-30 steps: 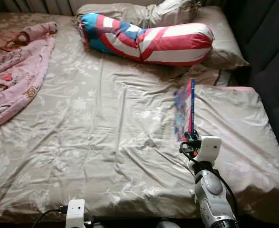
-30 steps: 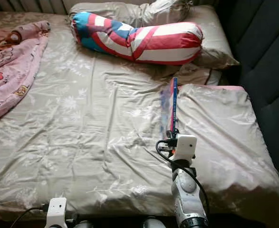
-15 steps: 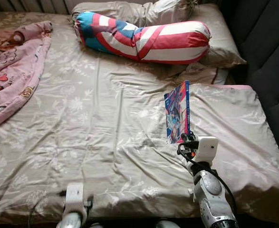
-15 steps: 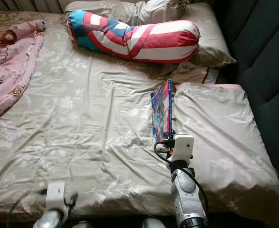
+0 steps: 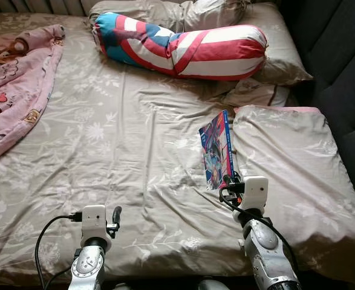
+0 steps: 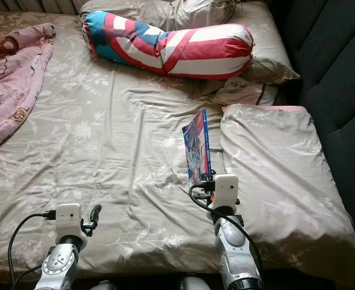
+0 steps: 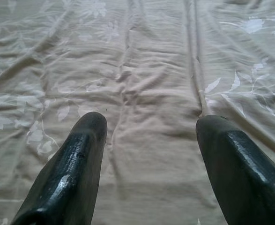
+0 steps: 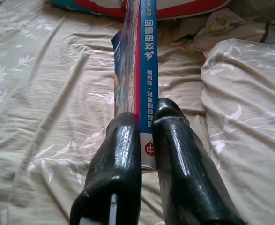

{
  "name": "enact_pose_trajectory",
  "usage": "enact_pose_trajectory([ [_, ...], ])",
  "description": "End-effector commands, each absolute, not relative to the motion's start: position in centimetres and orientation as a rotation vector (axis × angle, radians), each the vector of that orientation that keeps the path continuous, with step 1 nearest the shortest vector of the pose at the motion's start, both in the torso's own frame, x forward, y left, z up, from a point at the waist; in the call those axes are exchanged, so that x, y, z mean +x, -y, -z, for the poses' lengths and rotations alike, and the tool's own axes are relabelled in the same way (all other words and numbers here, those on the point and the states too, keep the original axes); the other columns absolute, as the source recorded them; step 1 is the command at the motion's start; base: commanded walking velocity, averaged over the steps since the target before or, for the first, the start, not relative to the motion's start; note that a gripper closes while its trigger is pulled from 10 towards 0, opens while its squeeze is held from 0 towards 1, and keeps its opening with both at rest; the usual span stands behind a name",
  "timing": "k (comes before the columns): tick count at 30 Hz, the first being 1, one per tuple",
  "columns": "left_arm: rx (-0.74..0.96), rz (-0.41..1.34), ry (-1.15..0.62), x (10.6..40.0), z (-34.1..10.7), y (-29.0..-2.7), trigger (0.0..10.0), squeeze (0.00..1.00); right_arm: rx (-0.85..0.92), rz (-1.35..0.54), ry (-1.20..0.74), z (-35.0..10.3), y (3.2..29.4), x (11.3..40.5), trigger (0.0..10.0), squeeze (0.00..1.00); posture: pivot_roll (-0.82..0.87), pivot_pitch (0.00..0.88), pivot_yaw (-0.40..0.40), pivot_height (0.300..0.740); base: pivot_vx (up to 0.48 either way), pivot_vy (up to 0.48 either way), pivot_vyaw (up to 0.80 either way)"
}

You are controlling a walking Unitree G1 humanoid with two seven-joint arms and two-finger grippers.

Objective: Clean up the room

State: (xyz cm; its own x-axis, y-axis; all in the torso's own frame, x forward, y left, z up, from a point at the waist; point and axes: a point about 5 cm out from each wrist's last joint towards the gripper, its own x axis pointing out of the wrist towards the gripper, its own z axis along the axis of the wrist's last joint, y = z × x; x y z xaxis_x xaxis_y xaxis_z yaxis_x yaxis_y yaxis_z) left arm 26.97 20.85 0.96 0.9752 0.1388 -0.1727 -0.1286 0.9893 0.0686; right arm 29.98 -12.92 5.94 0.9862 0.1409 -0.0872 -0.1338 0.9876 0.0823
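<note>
Right gripper (image 8: pixel 144 140): both black fingers pinched tight on the lower end of a thin book (image 5: pixel 217 151), blue spine facing the wrist camera, printed characters running along it. Book held on edge, tilted a little, its colourful cover turned toward the robot's left. It stands over the bed sheet (image 5: pixel 135 157) toward the right side of the bed, just beside the folded beige duvet (image 5: pixel 286 163) with its pink edge.

Left gripper (image 7: pixel 149 136): fingers spread wide apart, nothing between them, hovering low over the wrinkled floral sheet near the bed's front edge. A black cable loops from that wrist.

Further out: a long bolster cushion (image 5: pixel 183 45) in red, white and blue lies across the head end of the bed, resting against beige pillows (image 5: pixel 274 42). A small crumpled beige cloth (image 5: pixel 256 93) sits between the bolster and the duvet. A pink blanket (image 5: pixel 14 78) with cartoon prints is heaped at the bed's far left corner. Dark upholstered furniture (image 5: pixel 340 66) runs along the bed's right edge.
</note>
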Motion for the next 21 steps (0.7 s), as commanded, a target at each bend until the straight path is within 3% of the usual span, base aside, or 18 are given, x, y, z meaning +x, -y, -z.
enact_pose_trajectory([
  [1, 0.044, -0.134, -0.194, 26.44, -0.47, -20.71, 10.0, 0.0, 0.07, -0.134, -0.076, -6.1, 13.14, 29.91, 10.0, 0.0, -0.06, 0.252, -0.109, 0.698, 0.0, 0.0, 0.0],
  [14, 0.043, -0.111, -0.158, 27.11, -1.21, -20.18, 10.0, 0.0, 0.076, -0.108, -0.059, -6.35, 13.58, 29.8, 10.0, 0.0, -0.07, 0.254, -0.107, 0.688, 0.0, 0.0, 0.0],
  [21, 0.049, -0.105, -0.156, 27.16, -1.27, -20.18, 10.0, 0.0, 0.095, -0.109, -0.013, -6.88, 13.43, 29.81, 10.0, 0.0, -0.06, 0.256, -0.106, 0.655, 0.0, 0.0, 0.0],
])
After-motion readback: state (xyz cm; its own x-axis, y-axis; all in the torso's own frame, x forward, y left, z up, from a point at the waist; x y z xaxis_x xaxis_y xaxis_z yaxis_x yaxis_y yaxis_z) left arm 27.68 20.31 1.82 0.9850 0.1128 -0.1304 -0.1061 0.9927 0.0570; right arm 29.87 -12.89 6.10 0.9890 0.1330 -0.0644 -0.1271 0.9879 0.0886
